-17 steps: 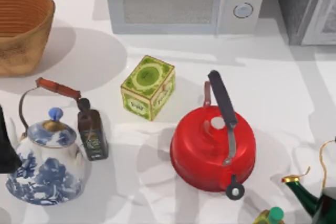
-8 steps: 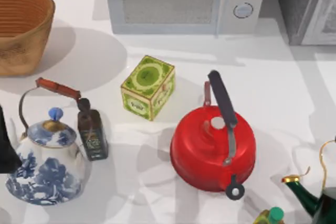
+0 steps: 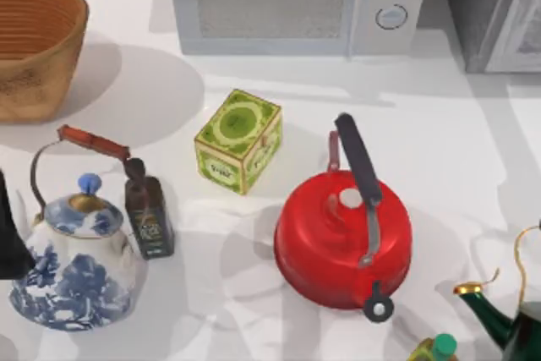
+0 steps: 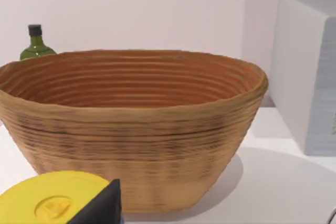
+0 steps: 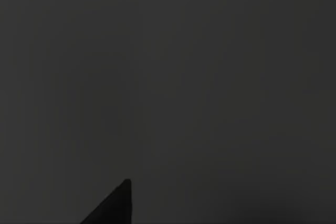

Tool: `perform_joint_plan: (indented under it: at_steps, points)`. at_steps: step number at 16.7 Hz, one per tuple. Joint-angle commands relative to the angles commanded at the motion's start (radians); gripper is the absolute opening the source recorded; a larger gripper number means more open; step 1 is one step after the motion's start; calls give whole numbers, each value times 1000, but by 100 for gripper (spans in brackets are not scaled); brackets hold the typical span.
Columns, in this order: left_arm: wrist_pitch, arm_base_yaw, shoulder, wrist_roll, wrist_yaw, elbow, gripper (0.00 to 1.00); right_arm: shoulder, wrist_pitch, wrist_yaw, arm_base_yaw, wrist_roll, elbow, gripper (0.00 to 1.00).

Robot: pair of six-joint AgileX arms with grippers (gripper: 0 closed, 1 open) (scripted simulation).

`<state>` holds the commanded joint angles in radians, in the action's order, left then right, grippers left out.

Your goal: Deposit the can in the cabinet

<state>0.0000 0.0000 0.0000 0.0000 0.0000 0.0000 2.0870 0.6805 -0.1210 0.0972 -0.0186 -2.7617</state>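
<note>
Starting with the can: cannot tell where it sits. The cabinet [image 3: 494,10] stands at the far right corner of the table [image 3: 439,133], dark speckled side facing left and light framed panel at the right edge. Whether it is open or shut, cannot tell.

Just left of the cabinet, along the far edge, is the pale grey microwave [image 3: 296,2], its two round knobs on its right side. A woven basket [image 3: 34,40] sits at the far left.

Mid-table:
- green square tea tin [image 3: 239,141], upright and standing apart from the rest
- red kettle [image 3: 342,238], near and to the right of the tin, dark handle up
- small dark bottle [image 3: 150,217], just beside the blue-and-white teapot [image 3: 76,272] on the near left
- dark green kettle with gold trim [image 3: 516,323] at the near right edge
- a green-capped yellowish bottle [image 3: 435,348] just left of it

The left arm [image 3: 8,238] is a dark shape at the left edge, touching or just beside the teapot in the top view. Its wrist camera faces the basket [image 4: 131,129] up close. A green bottle [image 4: 35,45] is behind the basket's rim and a round yellow lid [image 4: 52,203] is in front of it. The left gripper [image 4: 100,208] shows as one dark tip next to the lid; parted or together, cannot tell.

The right wrist view is dark. Right gripper state: cannot tell.
</note>
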Motion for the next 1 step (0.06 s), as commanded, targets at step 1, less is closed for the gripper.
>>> perform_joint_plan:
  at_steps: [1]
  points:
    - [0,0,0,0,0,0,100,0,0,0,0,0,0,100]
